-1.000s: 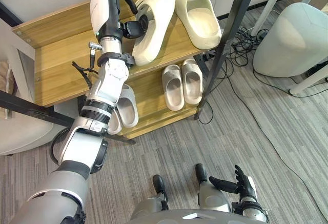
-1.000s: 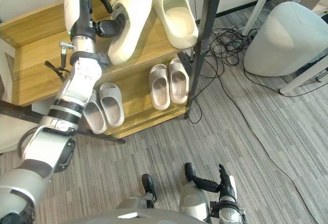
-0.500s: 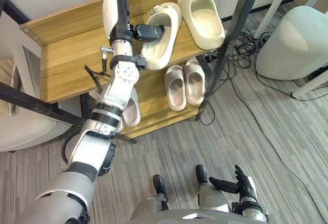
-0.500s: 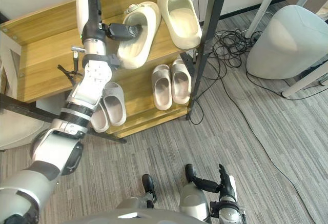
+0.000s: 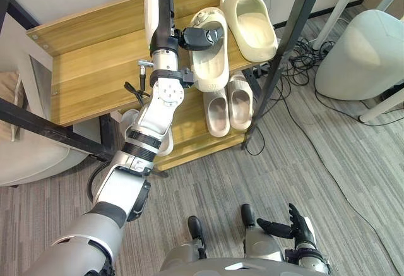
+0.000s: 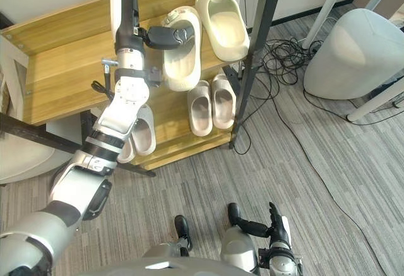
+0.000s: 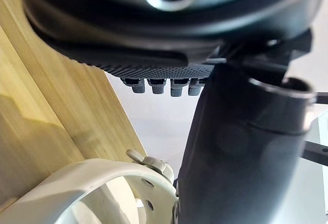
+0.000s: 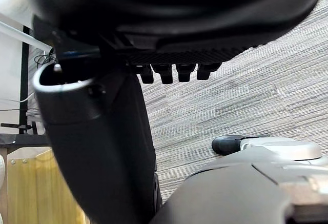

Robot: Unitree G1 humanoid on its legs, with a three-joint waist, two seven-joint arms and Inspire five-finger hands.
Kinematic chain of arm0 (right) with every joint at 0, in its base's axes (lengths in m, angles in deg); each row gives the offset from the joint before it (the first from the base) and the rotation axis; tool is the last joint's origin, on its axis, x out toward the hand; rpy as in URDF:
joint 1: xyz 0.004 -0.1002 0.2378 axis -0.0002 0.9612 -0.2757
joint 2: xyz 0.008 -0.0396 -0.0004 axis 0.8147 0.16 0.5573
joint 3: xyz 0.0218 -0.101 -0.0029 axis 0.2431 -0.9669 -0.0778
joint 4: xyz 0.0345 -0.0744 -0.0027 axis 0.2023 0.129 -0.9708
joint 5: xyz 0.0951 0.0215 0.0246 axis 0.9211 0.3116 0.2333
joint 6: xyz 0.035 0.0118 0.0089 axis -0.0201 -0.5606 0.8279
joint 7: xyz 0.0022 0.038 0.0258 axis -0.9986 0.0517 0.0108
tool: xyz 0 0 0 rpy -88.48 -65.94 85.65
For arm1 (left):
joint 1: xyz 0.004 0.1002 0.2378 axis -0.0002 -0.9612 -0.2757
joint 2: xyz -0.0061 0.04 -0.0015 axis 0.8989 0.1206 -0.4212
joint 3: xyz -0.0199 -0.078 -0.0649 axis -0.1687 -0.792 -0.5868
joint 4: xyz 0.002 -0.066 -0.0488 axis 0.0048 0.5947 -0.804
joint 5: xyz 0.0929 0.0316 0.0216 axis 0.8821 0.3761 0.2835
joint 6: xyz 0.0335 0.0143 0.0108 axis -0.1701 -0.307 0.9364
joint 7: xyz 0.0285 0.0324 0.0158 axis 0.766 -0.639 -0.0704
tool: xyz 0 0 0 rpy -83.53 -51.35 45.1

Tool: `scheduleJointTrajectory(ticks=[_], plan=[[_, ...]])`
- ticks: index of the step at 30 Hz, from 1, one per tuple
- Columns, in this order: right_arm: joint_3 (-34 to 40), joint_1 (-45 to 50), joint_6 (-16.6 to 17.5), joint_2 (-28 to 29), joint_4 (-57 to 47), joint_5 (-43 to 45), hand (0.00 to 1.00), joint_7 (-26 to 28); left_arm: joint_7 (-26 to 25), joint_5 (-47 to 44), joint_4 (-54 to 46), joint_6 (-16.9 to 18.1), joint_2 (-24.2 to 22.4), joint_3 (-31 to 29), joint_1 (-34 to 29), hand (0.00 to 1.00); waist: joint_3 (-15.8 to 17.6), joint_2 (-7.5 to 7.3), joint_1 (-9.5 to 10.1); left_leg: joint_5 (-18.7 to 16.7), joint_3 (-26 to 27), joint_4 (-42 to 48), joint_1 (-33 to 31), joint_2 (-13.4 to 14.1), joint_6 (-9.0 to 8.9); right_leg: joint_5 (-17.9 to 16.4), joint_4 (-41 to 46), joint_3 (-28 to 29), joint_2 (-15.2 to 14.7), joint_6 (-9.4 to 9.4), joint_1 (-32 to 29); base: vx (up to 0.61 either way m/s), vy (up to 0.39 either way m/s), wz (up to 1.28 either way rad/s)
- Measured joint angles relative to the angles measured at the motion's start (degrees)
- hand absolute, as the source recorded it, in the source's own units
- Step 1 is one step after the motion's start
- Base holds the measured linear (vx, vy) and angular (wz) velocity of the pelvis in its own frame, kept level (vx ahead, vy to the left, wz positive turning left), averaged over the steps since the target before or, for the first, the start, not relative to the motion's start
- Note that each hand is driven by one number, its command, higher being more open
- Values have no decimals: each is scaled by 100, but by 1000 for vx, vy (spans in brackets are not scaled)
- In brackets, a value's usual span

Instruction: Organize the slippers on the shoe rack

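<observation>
On the wooden rack's top shelf my left hand is open at a cream slipper, thumb tucked into its opening. The slipper lies sole down, its heel reaching over the shelf's front edge. A matching cream slipper rests just to its right, close beside it. In the left wrist view the slipper's pale rim shows next to my thumb, above the shelf wood. My right hand hangs low over the carpet, fingers straight and holding nothing.
A beige slipper pair stands on the lower shelf, and grey slippers sit further left behind my arm. A black rack post runs by the right end. Cables and a pale rounded seat lie to the right.
The left cream slipper has swung from a slant to point toward the shelf's back and moved right, nearer its mate. The view has shifted slightly too. The right hand has stayed still.
</observation>
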Motion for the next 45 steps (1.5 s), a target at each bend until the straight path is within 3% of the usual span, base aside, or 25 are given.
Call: scheduleJointTrajectory(ticks=[14,20,24,34,45], plan=[[-66,14,-42,-15,-1,-22,100,14,4,-170,-474,170,-32,-5,-310,100,-38,-49,47,44,-120,0,-6,-1,-2,-4,2,-120,-1,0,54,-8,4,4],[-72,27,-57,-19,8,-66,100,15,80,-648,-1473,303,-322,-20,-1017,100,-68,-50,95,52,-204,0,13,-1,-11,-35,2,-201,-1,-9,117,-2,6,7],[-103,91,-88,-32,8,-110,100,18,138,-1239,-1632,433,-629,3,-1358,100,-169,-51,189,59,-264,0,43,2,-18,-63,1,-270,1,-14,182,-6,5,7],[-312,134,-170,-96,8,-121,100,22,458,-1860,-1756,513,-736,425,-2208,100,-284,-82,300,64,-428,-1,108,-2,-23,-111,-1,-447,-2,-8,338,-3,6,8],[-459,128,-197,-157,8,-126,100,11,588,-1859,-1754,491,-697,601,-2938,100,-312,-129,374,91,-532,-1,130,36,-49,-125,-3,-566,16,-20,410,-4,4,5]])
